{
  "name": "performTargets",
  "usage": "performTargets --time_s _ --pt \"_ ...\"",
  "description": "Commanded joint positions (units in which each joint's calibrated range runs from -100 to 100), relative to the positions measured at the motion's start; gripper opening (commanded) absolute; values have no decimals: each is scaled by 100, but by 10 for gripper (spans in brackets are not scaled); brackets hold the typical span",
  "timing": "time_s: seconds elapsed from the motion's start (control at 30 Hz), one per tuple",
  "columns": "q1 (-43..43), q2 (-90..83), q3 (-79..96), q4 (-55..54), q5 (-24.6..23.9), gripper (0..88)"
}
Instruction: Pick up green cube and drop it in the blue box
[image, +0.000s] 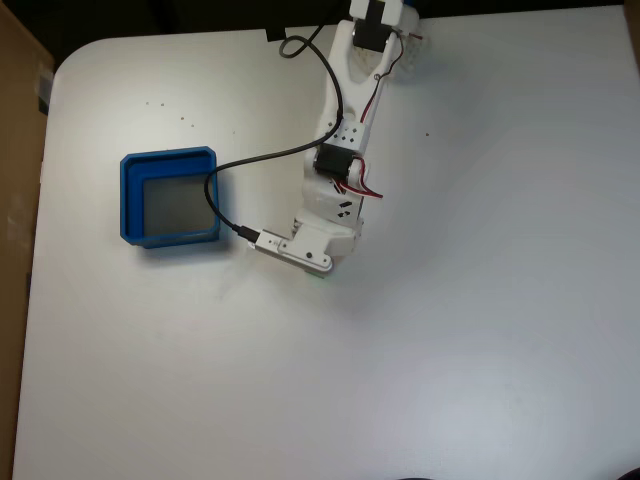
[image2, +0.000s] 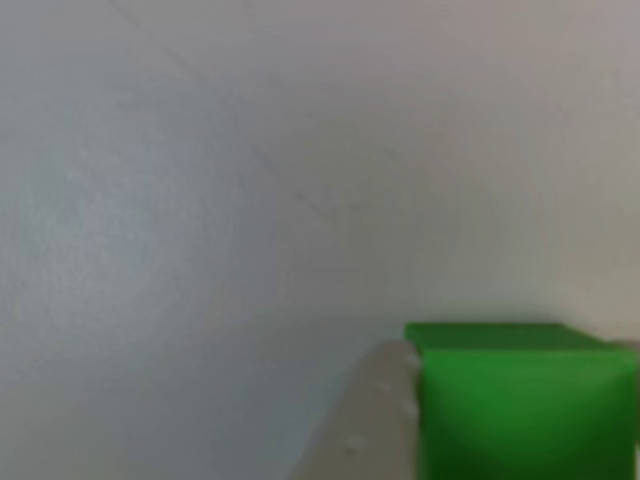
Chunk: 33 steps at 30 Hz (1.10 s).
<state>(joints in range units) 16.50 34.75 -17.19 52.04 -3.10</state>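
From the fixed view I see my gripper (image: 322, 268) low on the white table (image: 480, 330) just right of the blue box (image: 170, 200), the claw clenched on the green cube (image2: 520, 400), so lifting should bring the cube along.

- The worktop (image: 480, 330) is white, with rounded far corners in the fixed view.
- The blue box (image: 170, 197) lies on it, left of the middle, its grey floor bare.
- The green cube (image2: 520, 405) sits on the pale surface in the other view, blurred.
- A few small dark specks (image: 182, 120) mark the worktop beyond the box.
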Motion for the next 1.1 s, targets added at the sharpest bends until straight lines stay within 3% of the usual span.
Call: performTargets --time_s 0.0,0.7,1.07 --pt "62 -169 -296 90 5 14" --pt "958 -2560 -259 115 -15 14" --pt "1825 -2727 -259 107 -24 15"
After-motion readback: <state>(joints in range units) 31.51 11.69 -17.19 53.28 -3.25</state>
